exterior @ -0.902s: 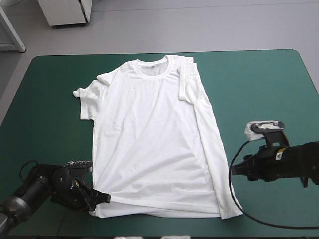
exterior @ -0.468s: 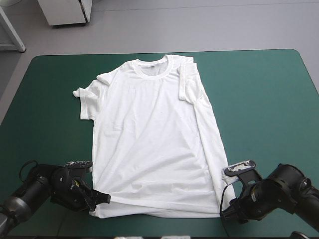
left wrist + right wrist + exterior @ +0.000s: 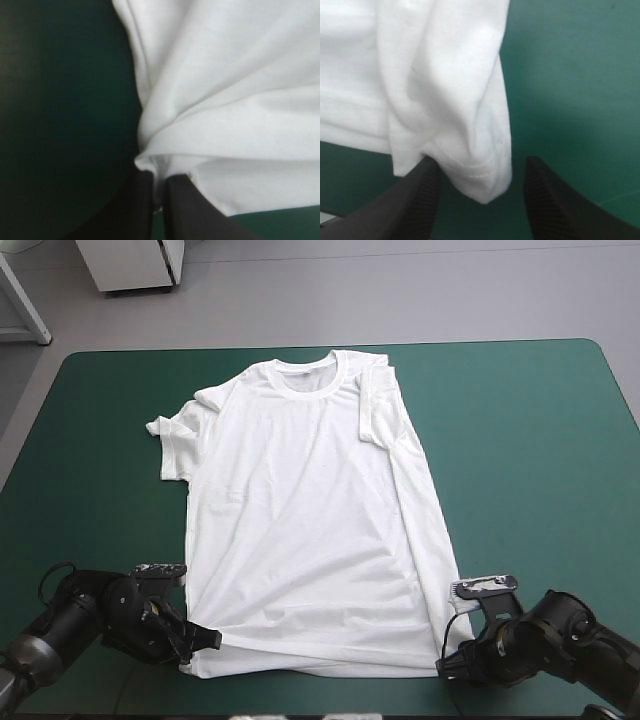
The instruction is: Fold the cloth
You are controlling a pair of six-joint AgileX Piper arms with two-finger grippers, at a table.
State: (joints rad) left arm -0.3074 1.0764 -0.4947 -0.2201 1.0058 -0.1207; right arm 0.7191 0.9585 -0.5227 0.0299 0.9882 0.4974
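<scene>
We are noting the white short-sleeved fabric T-shirt lying flat on the teal-green cover. The black-finned left gripper is clamping the near-left hem corner. The right gripper is gaping around the near-right corner. We are judging it light and limp, so hem corners suit.

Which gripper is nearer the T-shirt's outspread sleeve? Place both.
Left. The left gripper, shut on the T-shirt's hem corner, lies on the sleeve's side; the right gripper stands open around the opposite hem corner.

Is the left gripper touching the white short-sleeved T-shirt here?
Touching. The left wrist view shows the left gripper all but shut on a pinched fold of the white short-sleeved T-shirt.
</scene>
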